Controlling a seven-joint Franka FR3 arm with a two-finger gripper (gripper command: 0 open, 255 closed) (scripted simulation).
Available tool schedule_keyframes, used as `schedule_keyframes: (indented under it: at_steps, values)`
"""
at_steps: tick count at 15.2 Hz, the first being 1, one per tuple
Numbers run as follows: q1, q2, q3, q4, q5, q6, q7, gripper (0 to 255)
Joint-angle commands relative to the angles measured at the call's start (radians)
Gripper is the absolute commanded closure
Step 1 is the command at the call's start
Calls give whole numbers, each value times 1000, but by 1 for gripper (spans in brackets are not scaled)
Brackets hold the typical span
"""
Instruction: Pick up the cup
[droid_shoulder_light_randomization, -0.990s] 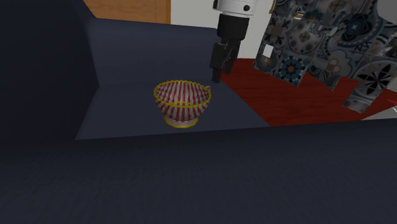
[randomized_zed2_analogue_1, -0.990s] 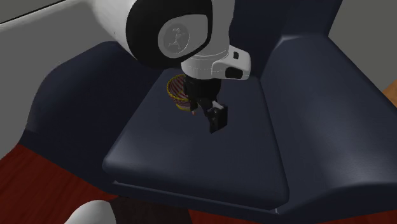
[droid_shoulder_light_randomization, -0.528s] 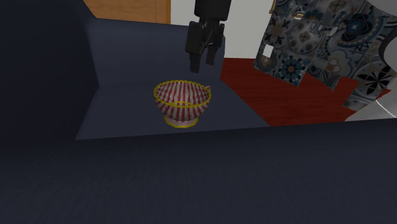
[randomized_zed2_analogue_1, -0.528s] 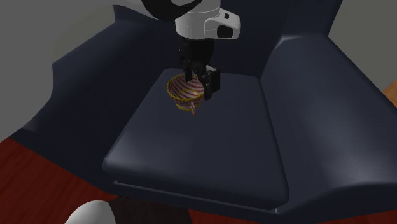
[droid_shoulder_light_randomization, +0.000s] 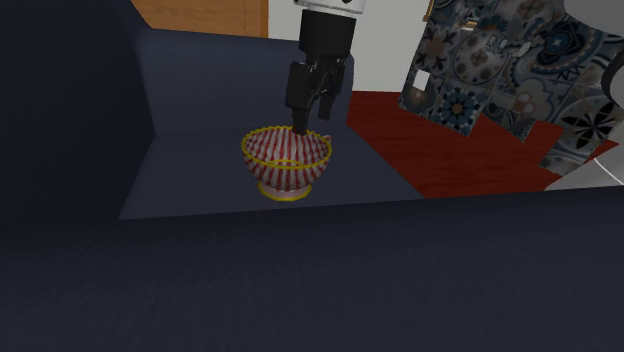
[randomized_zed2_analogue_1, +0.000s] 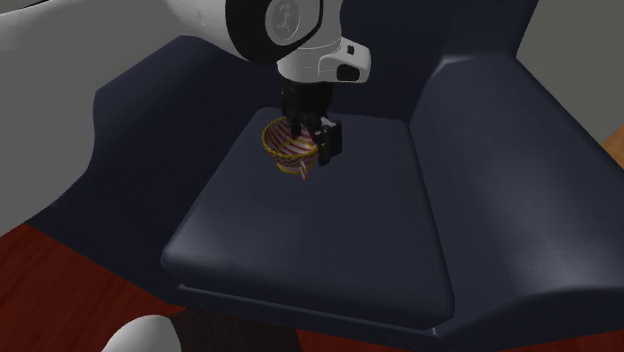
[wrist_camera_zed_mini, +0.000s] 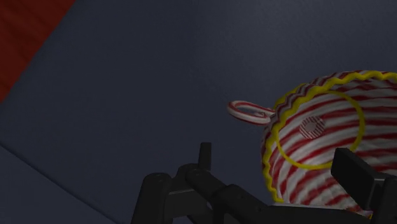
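A red-and-white striped cup (droid_shoulder_light_randomization: 285, 162) with a yellow wavy rim and yellow foot stands upright on the dark blue armchair seat (droid_shoulder_light_randomization: 200, 180). My black gripper (droid_shoulder_light_randomization: 311, 120) hangs over its far rim, open. One finger dips inside the bowl and the other stays outside. In the second exterior view the gripper (randomized_zed2_analogue_1: 312, 145) straddles the cup (randomized_zed2_analogue_1: 288, 150) on its right side. In the wrist view the cup (wrist_camera_zed_mini: 324, 146) and its small looped handle (wrist_camera_zed_mini: 249, 112) lie close ahead. The rim runs between the fingers of the gripper (wrist_camera_zed_mini: 280, 168), and neither finger touches it.
The armchair's backrest (randomized_zed2_analogue_1: 520, 180) and armrest (droid_shoulder_light_randomization: 70, 110) wall in the seat. A red wooden floor lies beyond it, by the patterned stand (droid_shoulder_light_randomization: 520, 70). A wooden panel (droid_shoulder_light_randomization: 200, 15) shows at the back. The white arm (randomized_zed2_analogue_1: 250, 30) looms over the seat.
The gripper swung from beside the cup, towards the shoulder view's left, to above it. It then came down until one finger entered the bowl. The cup has not moved.
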Motion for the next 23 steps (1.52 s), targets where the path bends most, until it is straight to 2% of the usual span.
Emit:
schedule_keyframes:
  at_steps: [1,2,11,23]
  values:
    - [1,-7,1,-17,2,11,0,0]
    - [1,-8,1,-18,2,11,0,255]
    - [1,-6,1,-17,2,11,0,255]
    - [-6,78,9,233,-21,-157,28,255]
